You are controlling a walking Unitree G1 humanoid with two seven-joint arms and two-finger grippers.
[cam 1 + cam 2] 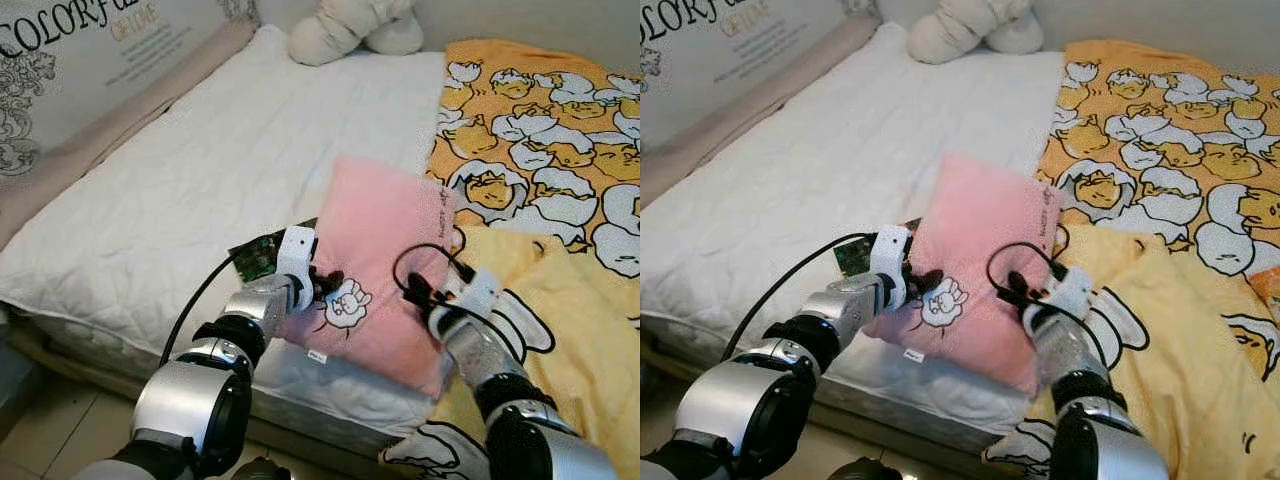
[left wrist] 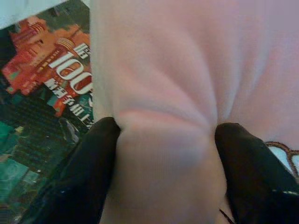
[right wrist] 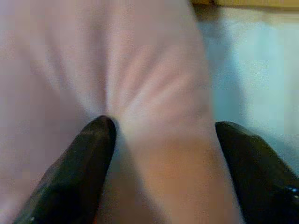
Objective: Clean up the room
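Since the bed with its white quilted mattress pad (image 1: 200,190) and yellow cartoon-print blanket (image 1: 560,300) leaves free room toward the headboard, the soft pink square pillow with a cartoon patch (image 1: 385,250), lying at the near edge, likely goes there. Left end effector (image 1: 322,285) and right end effector (image 1: 418,293) each pinch a fold of pillow fabric. Lift both evenly; a colourful printed booklet (image 2: 42,102) lies partly beneath.

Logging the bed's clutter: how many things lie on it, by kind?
Pillow: 1, pinched by left gripper and right gripper
Blanket: 1
Plush toy: 1
Book: 1
Total: 4
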